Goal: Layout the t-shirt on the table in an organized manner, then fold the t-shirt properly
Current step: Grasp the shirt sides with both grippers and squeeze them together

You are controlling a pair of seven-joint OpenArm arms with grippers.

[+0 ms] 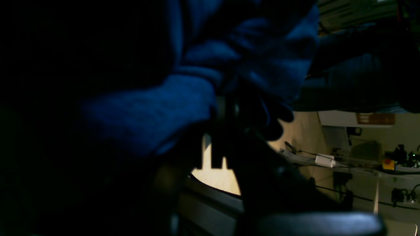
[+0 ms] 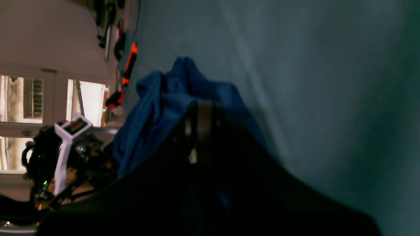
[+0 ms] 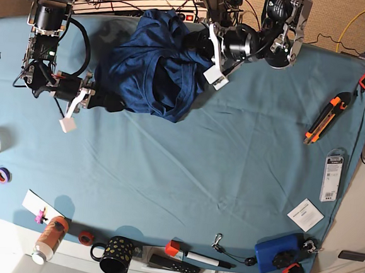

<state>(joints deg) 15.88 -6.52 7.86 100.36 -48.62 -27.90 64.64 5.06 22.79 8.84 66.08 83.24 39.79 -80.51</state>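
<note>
The dark navy t-shirt [image 3: 153, 71] lies crumpled at the far middle-left of the teal table [image 3: 199, 169]. My left gripper [image 3: 194, 46] reaches into the shirt's far right side. In the left wrist view the left gripper [image 1: 229, 108] is shut on a bunched fold of the t-shirt [image 1: 147, 114]. My right gripper [image 3: 109, 100] sits at the shirt's near left edge. In the right wrist view the right gripper [image 2: 201, 108] has its fingers together, with the t-shirt [image 2: 157, 108] gathered at the tips above the table [image 2: 328, 82].
An orange utility knife [image 3: 324, 116], a packaged item [image 3: 331, 178] and a white card [image 3: 306, 214] lie at the right. Along the near edge stand a black mug [image 3: 116, 256], a bottle [image 3: 49, 235] and a blue box [image 3: 277, 253]. A tape roll [image 3: 2, 175] lies left.
</note>
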